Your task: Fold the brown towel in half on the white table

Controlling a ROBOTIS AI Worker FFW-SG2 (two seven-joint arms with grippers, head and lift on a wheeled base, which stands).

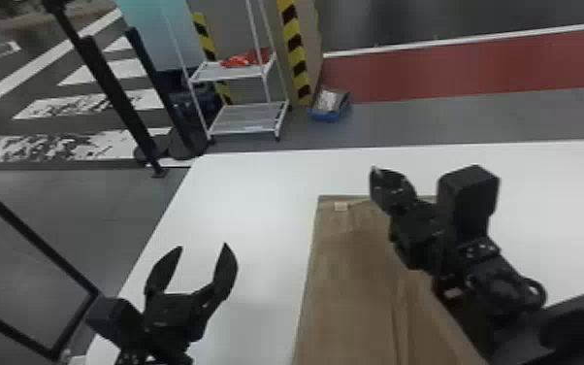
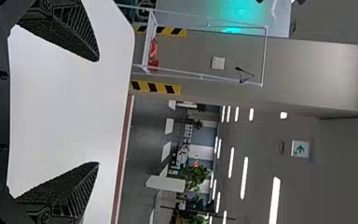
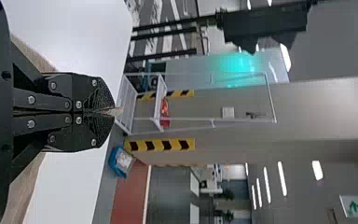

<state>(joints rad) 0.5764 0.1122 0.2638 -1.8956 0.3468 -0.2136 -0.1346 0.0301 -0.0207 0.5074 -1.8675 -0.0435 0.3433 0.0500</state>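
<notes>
Over the white table (image 1: 252, 204), your right gripper (image 3: 104, 112) pinches the brown towel (image 1: 349, 276) (left gripper (image 1: 203, 246) wide), so match edges gently.

You can make out a green arrow (image 2: 300, 149) on a white sign (image 2: 294, 155); the tag (image 1: 341, 207) on the brown towel (image 1: 344, 276) is unreadable.
</notes>
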